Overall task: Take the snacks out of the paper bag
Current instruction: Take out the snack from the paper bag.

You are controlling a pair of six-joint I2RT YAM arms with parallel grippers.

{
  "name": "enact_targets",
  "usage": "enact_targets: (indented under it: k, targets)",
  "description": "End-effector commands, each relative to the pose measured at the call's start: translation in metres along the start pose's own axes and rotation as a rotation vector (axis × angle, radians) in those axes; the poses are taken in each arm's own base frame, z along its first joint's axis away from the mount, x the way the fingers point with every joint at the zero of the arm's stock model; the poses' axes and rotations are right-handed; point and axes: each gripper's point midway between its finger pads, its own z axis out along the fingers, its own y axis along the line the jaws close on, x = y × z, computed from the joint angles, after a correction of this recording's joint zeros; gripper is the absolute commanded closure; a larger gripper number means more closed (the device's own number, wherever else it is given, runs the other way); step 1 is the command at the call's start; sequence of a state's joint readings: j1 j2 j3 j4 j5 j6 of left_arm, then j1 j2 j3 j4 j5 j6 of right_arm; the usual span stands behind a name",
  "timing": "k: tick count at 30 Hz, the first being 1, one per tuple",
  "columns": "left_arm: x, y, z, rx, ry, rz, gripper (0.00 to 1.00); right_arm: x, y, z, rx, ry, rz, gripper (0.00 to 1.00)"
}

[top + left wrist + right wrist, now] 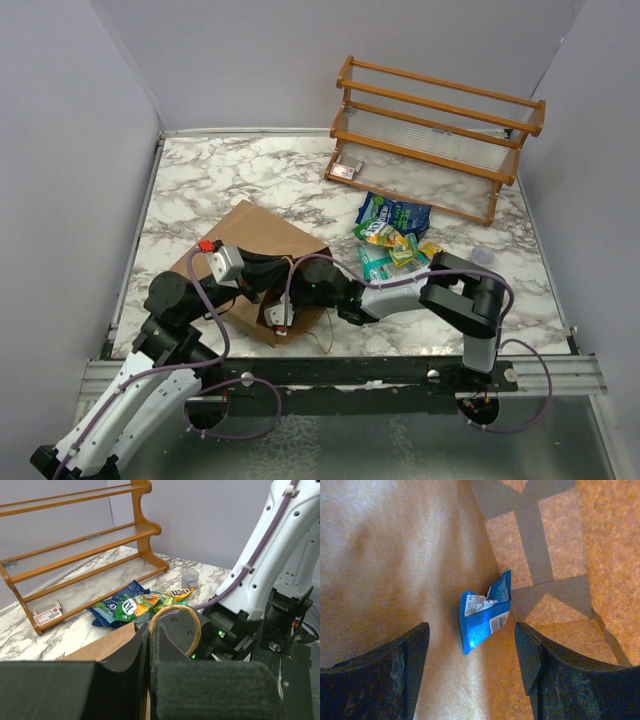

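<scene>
The brown paper bag (250, 240) lies on its side on the marble table, mouth towards the right arm. My left gripper (270, 280) is shut on the bag's rim beside its twisted loop handle (197, 625); the left wrist view shows the jaws (149, 640) pressed together on the paper. My right arm (390, 295) reaches into the bag, so its gripper is hidden in the top view. Inside, my right gripper (471, 630) is open, with a blue foil snack (485, 615) lying on the bag's wall just ahead between the fingers, untouched. Several snacks (395, 235) lie in a pile outside (135, 605).
A wooden rack (440, 130) stands at the back right, with a small pale box (347, 170) at its foot. A small clear cup (483, 256) stands right of the pile. Grey walls close in the table on three sides.
</scene>
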State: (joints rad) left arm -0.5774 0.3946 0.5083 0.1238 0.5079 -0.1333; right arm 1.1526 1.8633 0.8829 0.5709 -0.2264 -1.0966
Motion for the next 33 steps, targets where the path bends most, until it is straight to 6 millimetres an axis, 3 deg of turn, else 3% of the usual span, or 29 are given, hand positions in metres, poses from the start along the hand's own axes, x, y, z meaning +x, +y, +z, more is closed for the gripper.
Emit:
enact_targets:
  k: [1, 9, 16, 23, 27, 33]
  targets:
    - [-0.022, -0.006, -0.002, 0.029, -0.054, 0.056, 1.0, 0.009, -0.025, 0.012, 0.132, 0.028, 0.007, 0.31]
    - [-0.034, -0.011, -0.003, 0.042, -0.079, 0.049, 1.0, 0.019, -0.015, 0.039, 0.091, 0.024, -0.007, 0.31]
    - [-0.035, -0.013, -0.002, 0.056, -0.085, 0.046, 1.0, 0.034, -0.02, 0.065, 0.121, 0.063, 0.032, 0.31]
    - [-0.035, -0.015, -0.002, 0.067, -0.083, 0.036, 1.0, 0.057, -0.041, 0.082, 0.167, 0.152, 0.096, 0.36]
    - [-0.034, -0.014, -0.006, 0.05, -0.084, 0.042, 1.0, 0.074, -0.047, 0.077, 0.189, 0.205, 0.131, 0.46]
    - [-0.026, -0.009, -0.012, 0.008, -0.068, 0.055, 1.0, 0.083, -0.059, 0.063, 0.223, 0.25, 0.158, 0.77]
